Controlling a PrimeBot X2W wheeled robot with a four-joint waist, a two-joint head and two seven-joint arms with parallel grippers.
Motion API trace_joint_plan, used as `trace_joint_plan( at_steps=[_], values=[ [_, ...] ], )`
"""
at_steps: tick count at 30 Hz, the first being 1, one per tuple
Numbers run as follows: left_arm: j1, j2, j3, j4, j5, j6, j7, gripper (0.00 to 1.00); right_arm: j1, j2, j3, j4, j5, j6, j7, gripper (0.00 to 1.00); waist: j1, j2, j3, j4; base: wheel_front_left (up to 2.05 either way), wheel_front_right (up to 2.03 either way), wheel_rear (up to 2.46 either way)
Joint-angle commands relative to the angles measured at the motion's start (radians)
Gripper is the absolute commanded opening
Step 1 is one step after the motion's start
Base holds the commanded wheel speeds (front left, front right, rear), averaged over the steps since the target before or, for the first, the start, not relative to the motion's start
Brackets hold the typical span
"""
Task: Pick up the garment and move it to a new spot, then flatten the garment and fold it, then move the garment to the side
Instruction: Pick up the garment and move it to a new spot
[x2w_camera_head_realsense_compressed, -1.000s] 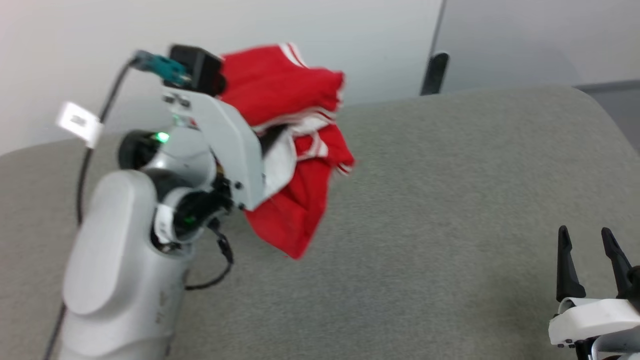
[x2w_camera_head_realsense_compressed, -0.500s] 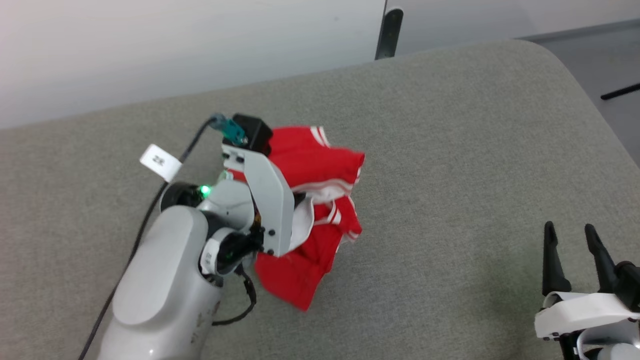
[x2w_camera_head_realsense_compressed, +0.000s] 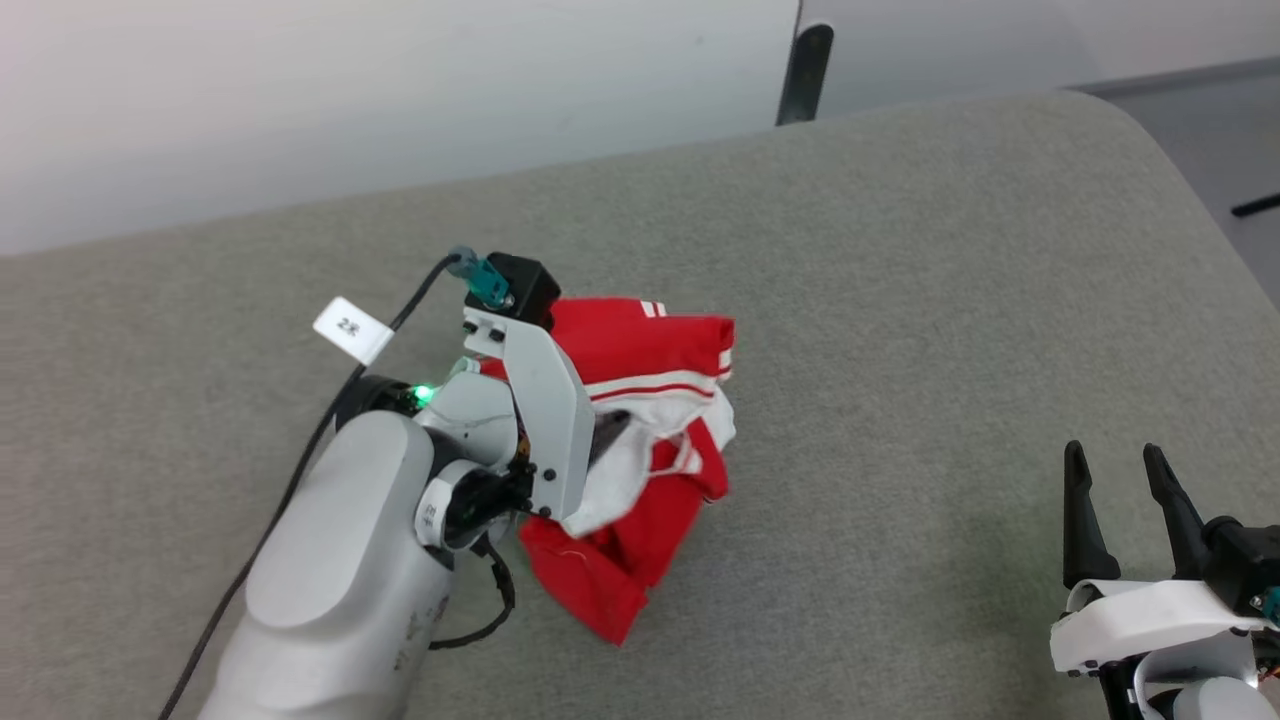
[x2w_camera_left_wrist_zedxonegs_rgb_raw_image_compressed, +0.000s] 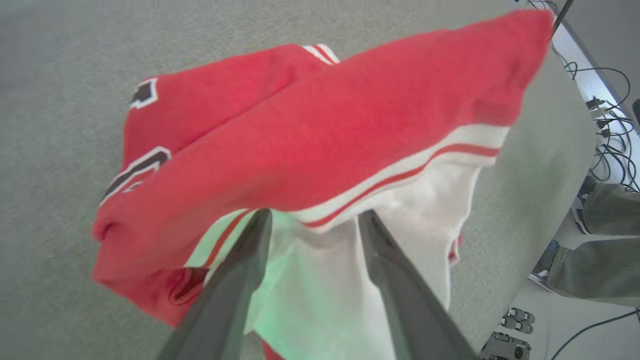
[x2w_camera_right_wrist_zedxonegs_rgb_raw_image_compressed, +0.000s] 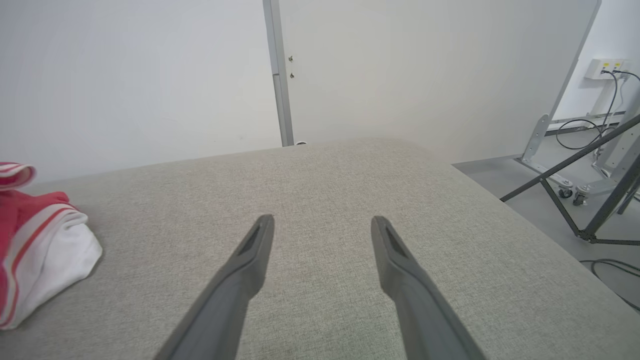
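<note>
The garment (x2w_camera_head_realsense_compressed: 650, 350), red with white sleeves and striped trim, lies bunched on the grey padded surface (x2w_camera_head_realsense_compressed: 900, 300) left of centre. My left arm's wrist (x2w_camera_head_realsense_compressed: 530, 400) leans over its left side. In the left wrist view my left gripper (x2w_camera_left_wrist_zedxonegs_rgb_raw_image_compressed: 312, 220) has its jaws apart, with the garment's (x2w_camera_left_wrist_zedxonegs_rgb_raw_image_compressed: 325, 140) white sleeve cloth lying loose between the fingers and red folds draped over the tips. My right gripper (x2w_camera_head_realsense_compressed: 1110, 460) stands open at the lower right, nothing between its fingers (x2w_camera_right_wrist_zedxonegs_rgb_raw_image_compressed: 322, 222). The garment's (x2w_camera_right_wrist_zedxonegs_rgb_raw_image_compressed: 30, 250) edge shows far to its left.
The padded surface ends in a rounded right edge (x2w_camera_head_realsense_compressed: 1200, 220), with floor beyond. A dark post (x2w_camera_head_realsense_compressed: 805, 75) stands behind the far edge against a white wall. A person's trousered legs (x2w_camera_left_wrist_zedxonegs_rgb_raw_image_compressed: 600, 270) and floor cables (x2w_camera_left_wrist_zedxonegs_rgb_raw_image_compressed: 610, 125) are off the table's side.
The garment has come down from hanging in the air to resting on the surface. The left jaws have spread apart on it. The head camera has shifted; the right gripper stays open.
</note>
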Motion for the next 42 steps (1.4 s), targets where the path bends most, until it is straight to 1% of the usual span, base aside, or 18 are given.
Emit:
trace_joint_plan(
  at_steps=[1,9,11,16,20,26,29,32,36,37,39,42],
  values=[
    [-0.006,0.001,0.001,-0.002,-0.010,-0.006,-0.012,1.00,0.006,0.002,-0.001,0.004,-0.008,-0.001,-0.002,1.00,0.0000,0.0000,-0.032,0.031,0.00,0.00,0.00],
    [0.030,0.008,0.011,-0.043,-0.037,-0.016,-0.071,1.00,0.048,0.002,0.008,-0.017,-0.028,-0.001,0.019,1.00,0.0000,0.0000,-0.114,0.114,0.00,0.00,0.00],
    [0.046,0.011,0.014,-0.058,-0.040,-0.019,-0.095,1.00,0.064,0.002,0.012,-0.025,-0.032,-0.001,0.024,1.00,0.0000,0.0000,-0.137,0.137,0.00,0.00,0.00],
    [0.085,0.038,0.042,-0.107,-0.051,-0.022,-0.181,1.00,0.087,0.002,0.033,-0.046,-0.026,-0.001,0.042,1.00,0.0000,0.0000,-0.173,0.192,0.00,0.00,0.00],
    [0.129,0.065,0.085,-0.148,-0.052,-0.025,-0.285,1.00,0.105,0.002,0.046,-0.058,-0.027,-0.001,0.053,1.00,0.0000,0.0000,-0.195,0.230,0.00,0.00,0.00],
    [0.237,0.111,0.129,-0.208,-0.032,-0.027,-0.481,1.00,0.128,0.002,0.058,-0.074,-0.033,-0.001,0.068,1.00,0.0000,0.0000,-0.222,0.278,0.00,0.00,0.00],
    [0.306,0.122,0.158,-0.226,-0.023,-0.028,-0.588,1.00,0.137,0.002,0.056,-0.087,-0.031,-0.001,0.077,1.00,0.0000,0.0000,-0.232,0.297,0.00,0.00,0.00],
    [0.375,0.132,0.186,-0.239,-0.008,-0.019,-0.680,1.00,0.152,0.002,0.054,-0.096,-0.029,-0.001,0.085,1.00,0.0000,0.0000,-0.237,0.316,0.00,0.00,0.00],
    [0.465,0.143,0.218,-0.246,0.005,-0.001,-0.772,1.00,0.165,0.002,0.048,-0.109,-0.030,-0.001,0.092,1.00,0.0000,0.0000,-0.241,0.337,0.00,0.00,0.00],
    [0.465,0.143,0.218,-0.246,0.005,-0.001,-0.772,1.00,0.165,0.002,0.048,-0.109,-0.030,-0.001,0.092,1.00,0.0000,0.0000,-0.241,0.337,0.00,0.00,0.00],
    [0.502,0.148,0.231,-0.249,0.011,0.002,-0.816,1.00,0.171,0.002,0.042,-0.112,-0.031,-0.001,0.092,1.00,0.0000,0.0000,-0.244,0.347,0.00,0.00,0.00],
    [0.553,0.144,0.250,-0.256,0.022,0.017,-0.878,1.00,0.183,0.002,0.033,-0.118,-0.029,-0.001,0.092,1.00,0.0000,0.0000,-0.248,0.363,0.00,0.00,0.00]
  ],
)
